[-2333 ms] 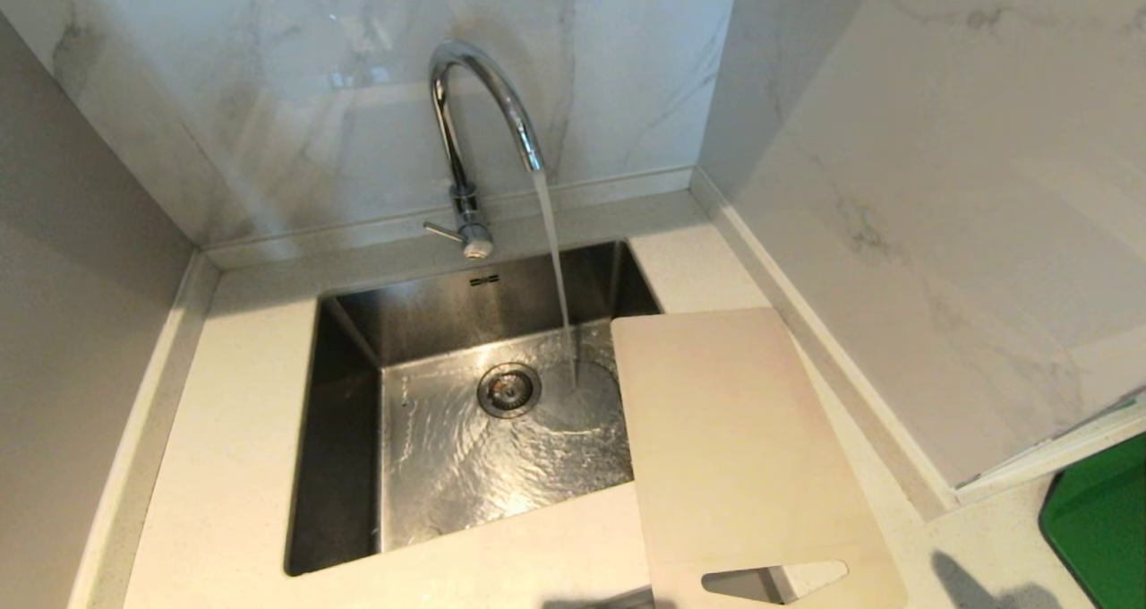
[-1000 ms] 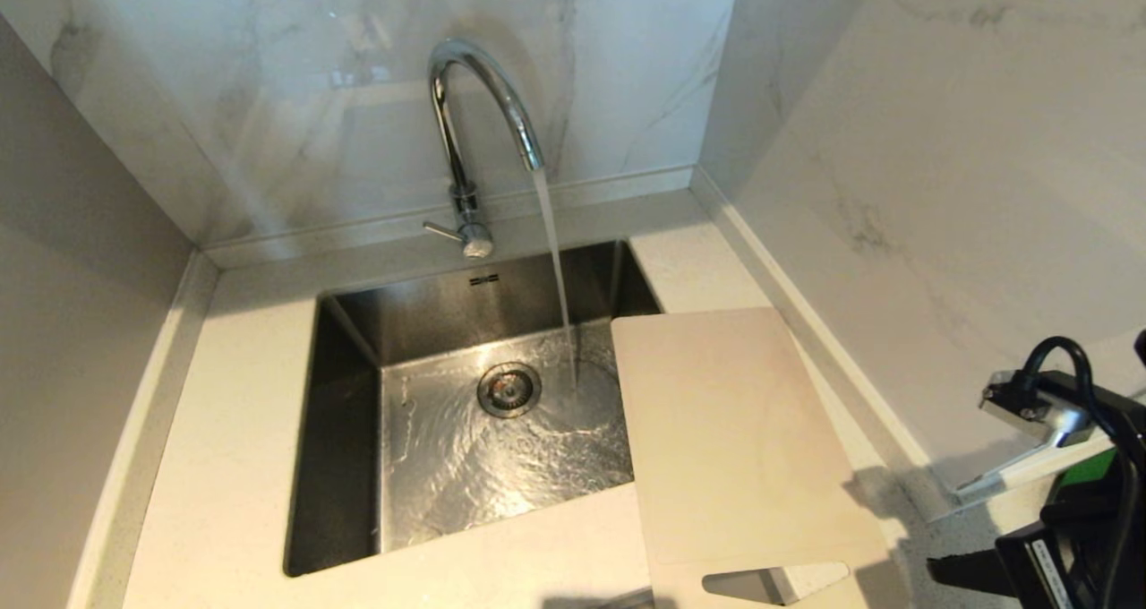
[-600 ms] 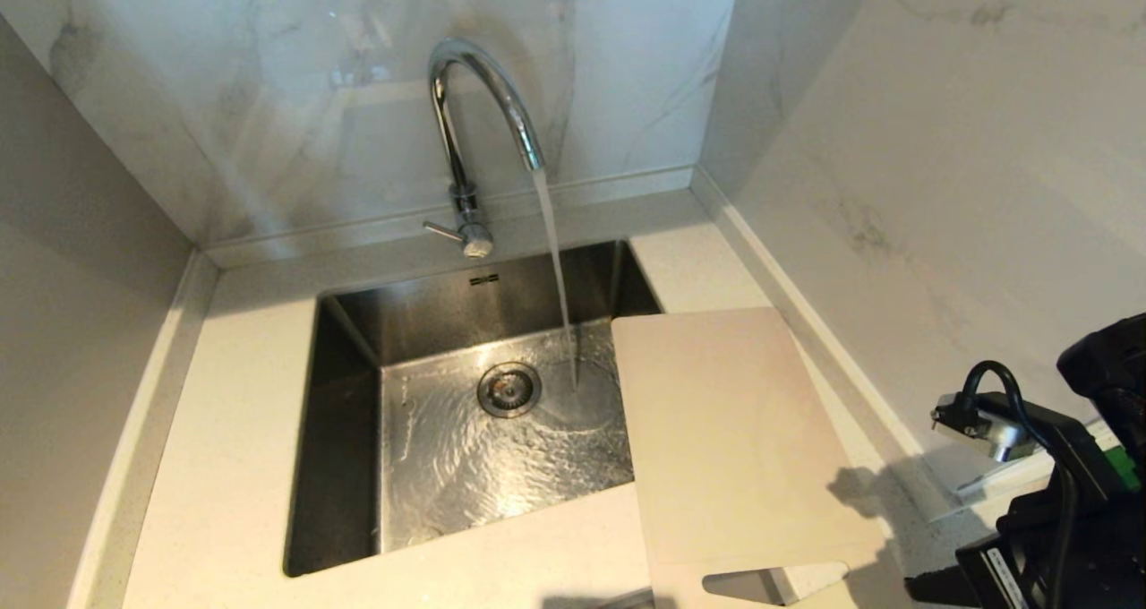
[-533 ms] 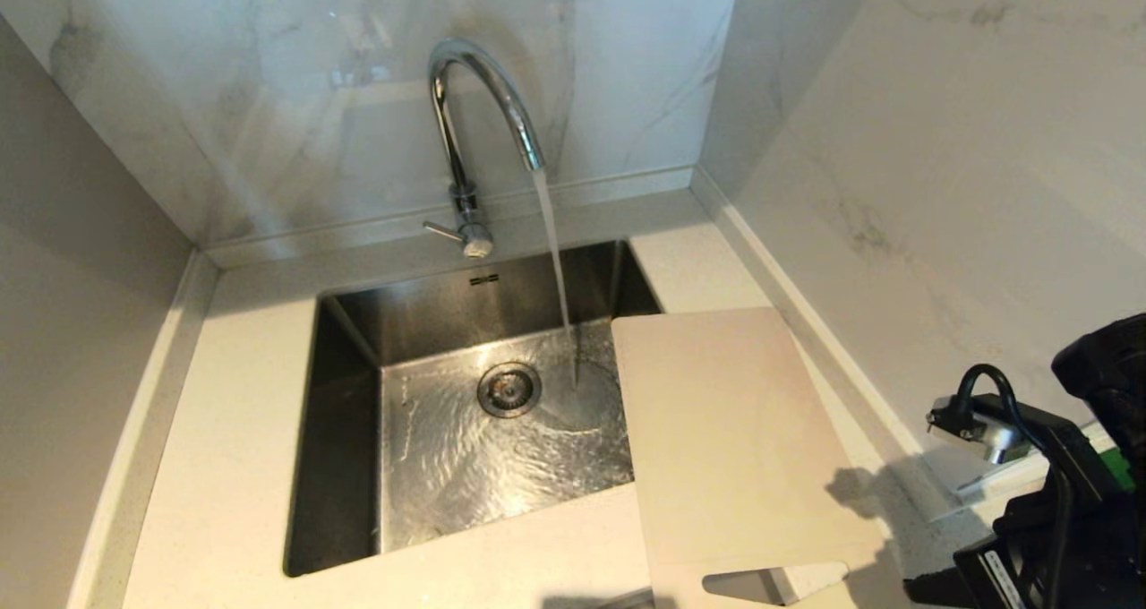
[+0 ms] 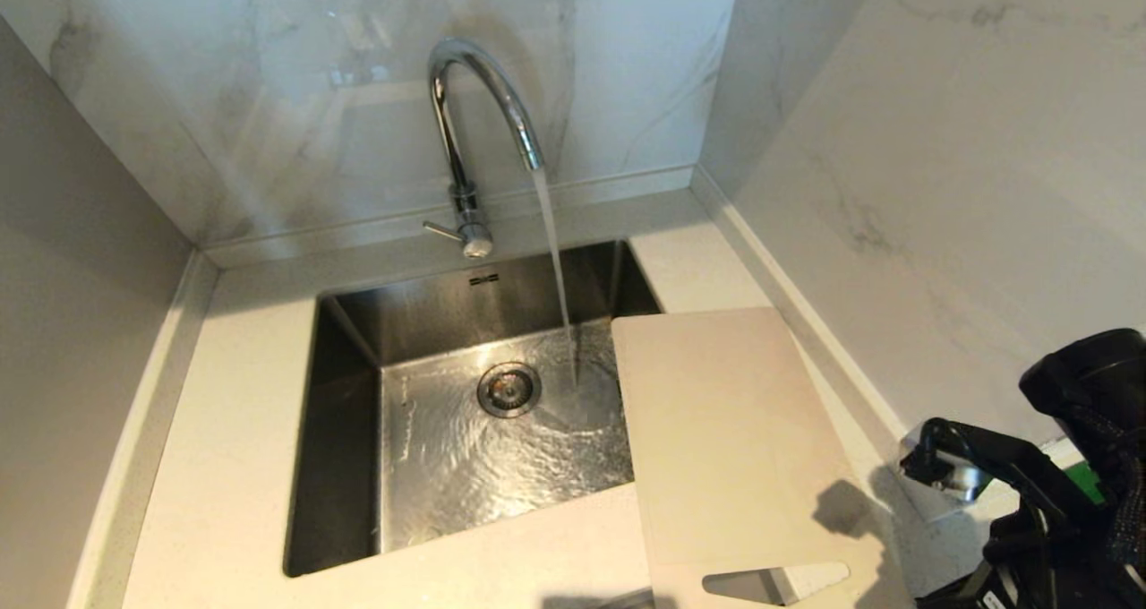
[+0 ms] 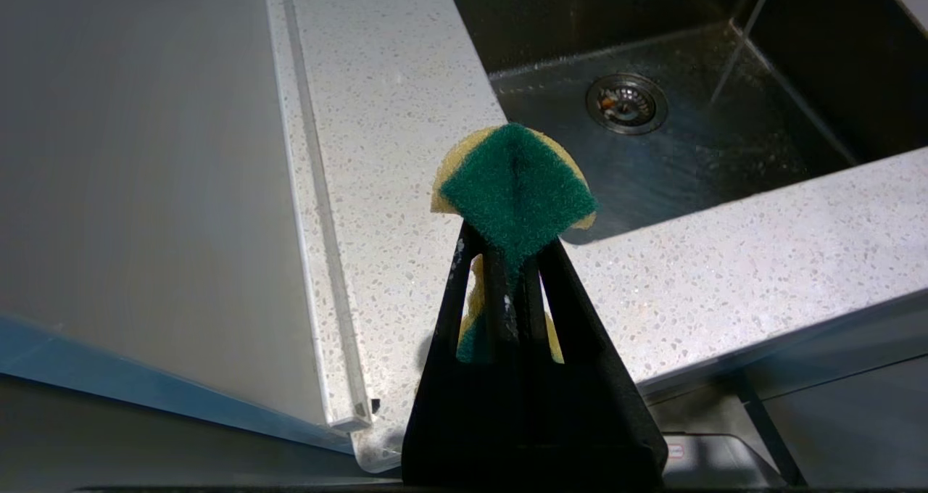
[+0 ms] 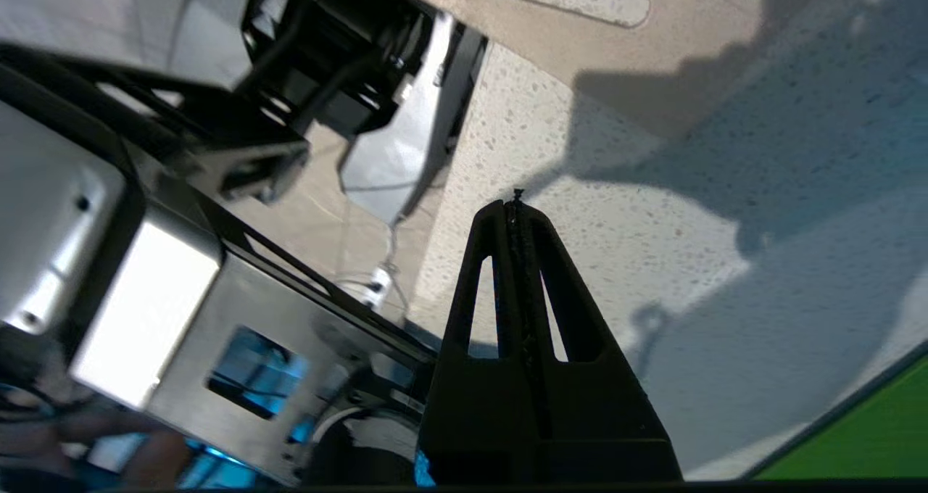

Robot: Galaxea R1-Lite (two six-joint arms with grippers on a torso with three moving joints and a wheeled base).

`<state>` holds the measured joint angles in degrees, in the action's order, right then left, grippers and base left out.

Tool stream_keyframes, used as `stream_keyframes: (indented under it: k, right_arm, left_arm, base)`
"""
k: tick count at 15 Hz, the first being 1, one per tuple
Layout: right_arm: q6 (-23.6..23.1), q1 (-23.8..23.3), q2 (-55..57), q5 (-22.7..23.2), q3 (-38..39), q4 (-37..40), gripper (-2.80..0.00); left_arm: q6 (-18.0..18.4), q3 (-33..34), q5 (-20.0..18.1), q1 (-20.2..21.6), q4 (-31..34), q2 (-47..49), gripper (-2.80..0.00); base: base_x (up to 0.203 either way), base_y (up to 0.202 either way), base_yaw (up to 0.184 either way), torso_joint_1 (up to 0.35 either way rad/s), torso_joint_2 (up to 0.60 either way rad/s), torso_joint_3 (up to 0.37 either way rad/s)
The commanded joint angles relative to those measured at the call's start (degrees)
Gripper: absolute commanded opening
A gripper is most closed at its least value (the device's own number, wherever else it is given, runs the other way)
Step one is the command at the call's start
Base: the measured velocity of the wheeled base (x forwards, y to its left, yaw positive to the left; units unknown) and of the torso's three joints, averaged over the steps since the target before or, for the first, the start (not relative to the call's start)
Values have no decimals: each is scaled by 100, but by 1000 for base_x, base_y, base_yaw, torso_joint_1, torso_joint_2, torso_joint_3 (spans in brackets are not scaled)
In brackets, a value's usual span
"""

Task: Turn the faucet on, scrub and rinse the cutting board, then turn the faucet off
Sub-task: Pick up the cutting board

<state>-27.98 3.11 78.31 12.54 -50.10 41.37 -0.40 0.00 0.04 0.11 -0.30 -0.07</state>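
Speckled countertop (image 5: 224, 466), cutting board (image 5: 725, 430) overhanging sink (image 5: 340, 430), apparently apart from sponge (image 6: 516, 188) clamped in left gripper (image 6: 511, 250), right gripper (image 7: 515, 210) closed, empty.

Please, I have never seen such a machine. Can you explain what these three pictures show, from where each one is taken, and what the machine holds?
It is a two-armed robot at a kitchen sink. The head picture looks down from its head: the faucet runs, and the cutting board lies on the countertop, partly over the sink. The other two pictures come from cameras on its wrists. The left hand is shut on a green and yellow sponge. The right hand is shut and empty, above the countertop near the board.
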Motion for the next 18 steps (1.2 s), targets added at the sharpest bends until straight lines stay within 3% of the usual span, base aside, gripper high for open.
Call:
stream_keyframes:
  k: [1, 4, 8, 10, 16, 18]
  right_arm:
    - [-393, 82, 52, -74, 35, 29, -280]
    - [-1122, 150, 49, -412, 44, 29, -280]
    - [-1627, 304, 60, -1030, 61, 21, -280]
    - [-1912, 313, 88, -1113, 36, -7, -280]
    - [-3081, 422, 351, -1755, 201, -831, -280]
    - [-3466, 589, 413, -2168, 260, -1069, -280]
  left_arm:
    - [-4, 0, -1, 4, -6, 7, -280]
    - [-4, 0, 4, -2, -6, 7, -280]
    - [-4, 0, -4, 0, -6, 7, -280]
    - [-4, 0, 2, -2, -6, 7, -280]
    - [-4, 0, -3, 0, -6, 7, -280]
    - [-4, 0, -4, -2, -6, 7, -280]
  base:
    - [0, 0, 0, 0, 0, 0]
    - [0, 0, 0, 0, 0, 0]
    - [0, 0, 0, 0, 0, 0]
    - [0, 0, 0, 0, 0, 0]
    - [0, 0, 0, 0, 0, 0]
    - [0, 0, 0, 0, 0, 0]
